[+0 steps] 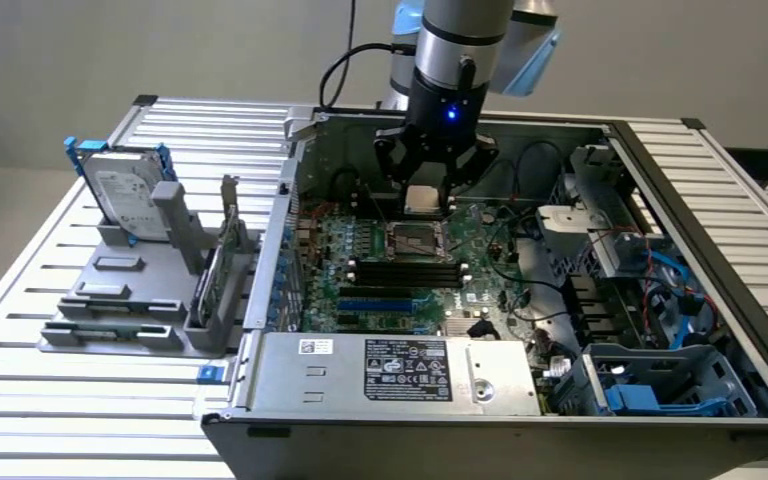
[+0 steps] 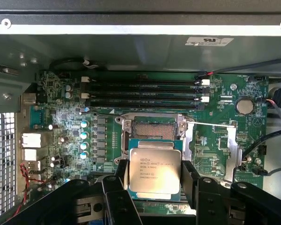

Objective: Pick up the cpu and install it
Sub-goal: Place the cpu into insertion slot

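1. Slatted metal table (image 1: 37,400) carries an open computer case (image 1: 711,190); nearest, at six o'clock, its power supply (image 1: 491,385) bears a black label (image 1: 408,363), print illegible.
2. Mid-case, the gripper (image 1: 430,205) has its fingers (image 2: 196,183) clamped on the cpu (image 2: 154,171), marked Intel Xeon, near the open socket (image 1: 418,240), at its twelve o'clock.
3. Hard drive (image 1: 128,190) stands at nine o'clock in a grey rack (image 1: 117,300); grey wall (image 1: 197,50) behind.

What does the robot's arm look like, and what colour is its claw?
The arm is a shiny silver-grey tube with a light blue cap on one joint. Lower down it turns black, with a small glowing blue light. A thin black cable loops off it. The gripper is black, with chunky, blocky fingers.
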Robot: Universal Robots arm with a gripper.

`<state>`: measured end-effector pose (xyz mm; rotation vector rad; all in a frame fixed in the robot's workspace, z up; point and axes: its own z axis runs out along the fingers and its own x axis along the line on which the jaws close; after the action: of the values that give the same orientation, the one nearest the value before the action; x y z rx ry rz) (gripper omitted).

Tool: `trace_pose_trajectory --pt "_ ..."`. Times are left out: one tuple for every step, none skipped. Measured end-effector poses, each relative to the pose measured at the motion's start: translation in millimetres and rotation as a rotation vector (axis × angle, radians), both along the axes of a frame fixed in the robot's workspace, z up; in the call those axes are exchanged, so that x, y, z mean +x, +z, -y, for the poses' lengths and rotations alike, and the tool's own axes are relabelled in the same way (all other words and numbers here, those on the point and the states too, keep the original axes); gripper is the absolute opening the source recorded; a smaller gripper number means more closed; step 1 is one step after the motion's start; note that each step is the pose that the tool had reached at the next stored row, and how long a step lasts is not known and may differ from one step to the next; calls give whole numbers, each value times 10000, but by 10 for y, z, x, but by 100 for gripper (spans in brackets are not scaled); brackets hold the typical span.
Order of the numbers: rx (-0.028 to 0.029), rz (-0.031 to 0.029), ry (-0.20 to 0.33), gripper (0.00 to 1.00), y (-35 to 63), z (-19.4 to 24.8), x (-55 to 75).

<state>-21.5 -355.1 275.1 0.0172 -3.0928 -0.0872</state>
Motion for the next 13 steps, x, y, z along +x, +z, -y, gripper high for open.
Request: trace_pose_trajectory --pt "0 0 0 55 0 0 0" --pt "0 0 0 55 0 0 0" --pt "0 0 0 55 0 0 0" --pt "0 0 0 55 0 0 0" --pt "0 0 0 55 0 0 0" --pt "0 0 0 55 0 0 0" --pt "0 0 0 55 0 0 0" --pt "0 0 0 55 0 0 0" --pt "0 0 0 55 0 0 0" --pt "0 0 -1 55 0 0 0" --pt "0 0 -43 55 0 0 -1" --pt "0 1 -157 55 -1 0 -1" --pt "1 2 -294 55 -3 0 -2"
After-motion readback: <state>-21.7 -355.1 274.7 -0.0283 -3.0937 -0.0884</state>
